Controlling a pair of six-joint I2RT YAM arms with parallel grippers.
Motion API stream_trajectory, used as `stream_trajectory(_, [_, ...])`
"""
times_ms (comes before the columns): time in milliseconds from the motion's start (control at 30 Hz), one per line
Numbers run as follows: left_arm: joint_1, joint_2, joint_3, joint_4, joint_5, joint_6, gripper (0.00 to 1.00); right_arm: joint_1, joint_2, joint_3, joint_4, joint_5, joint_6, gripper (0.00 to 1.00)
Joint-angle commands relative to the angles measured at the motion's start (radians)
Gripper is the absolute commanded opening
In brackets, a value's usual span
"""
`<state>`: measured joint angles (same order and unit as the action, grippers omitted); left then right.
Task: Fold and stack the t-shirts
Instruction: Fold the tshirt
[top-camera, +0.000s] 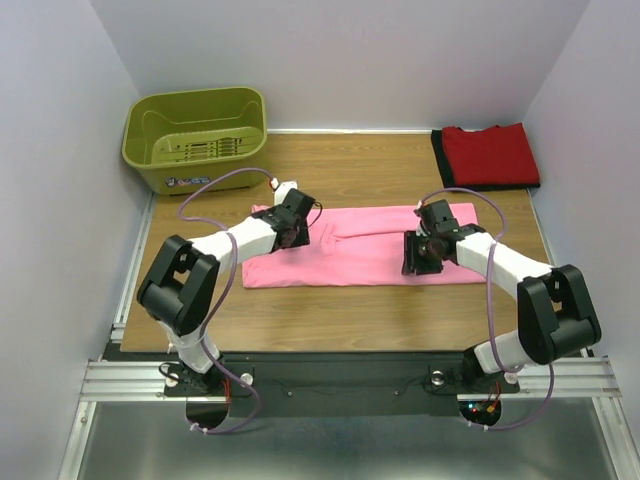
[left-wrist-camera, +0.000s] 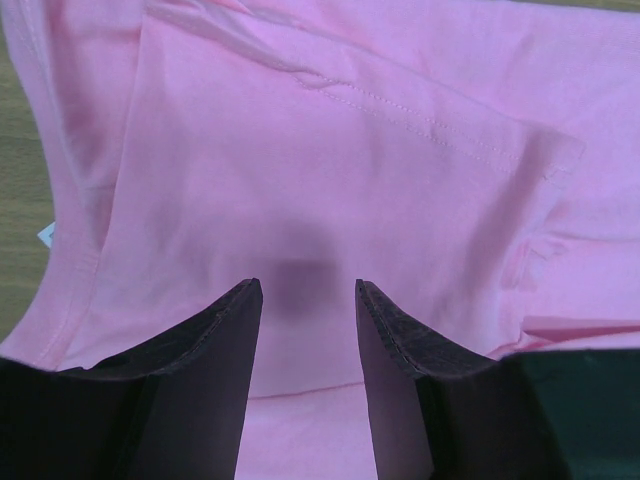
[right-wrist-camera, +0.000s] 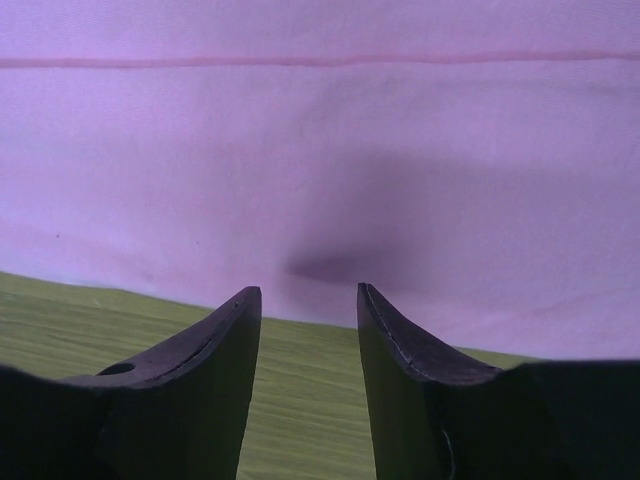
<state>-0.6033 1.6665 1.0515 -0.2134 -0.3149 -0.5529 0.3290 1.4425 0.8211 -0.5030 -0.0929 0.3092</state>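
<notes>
Soft matt pink cloth t-shirt (top-camera: 360, 245) on smooth wood-grain table (top-camera: 330, 310) — matt black, faintly textured fingers (left-wrist-camera: 215, 340).

I see the left arm (top-camera: 240, 238) and the right arm (top-camera: 497, 258) with white links and big black joint housings. A thin purple cable (top-camera: 205, 188) loops along each one. The fingers (left-wrist-camera: 215, 350) are dark, wedge-shaped, with rough inner faces.

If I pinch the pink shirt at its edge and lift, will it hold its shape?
Probably not: the pink shirt lies flat with soft creases, so it looks thin, floppy, likely to sag. Pushed, it would probably bunch up on the wooden table.
</notes>
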Motion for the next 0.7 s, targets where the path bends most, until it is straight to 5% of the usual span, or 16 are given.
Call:
stream_trajectory(0, [-0.004, 0.076, 0.079, 0.0, -0.003, -0.005, 0.54, 0.01, 0.018, -0.005, -0.005, 0.027, 0.014, 0.49])
stream_trajectory(200, [-0.001, 0.174, 0.189, -0.075, 0.002, 0.013, 0.54, 0.013, 0.071, -0.022, -0.02, 0.009, 0.044, 0.5])
stream_trajectory(667, [0.004, 0.466, 0.496, -0.1, 0.146, 0.211, 0.57, 0.102, 0.064, -0.076, -0.183, -0.303, 0.068, 0.52])
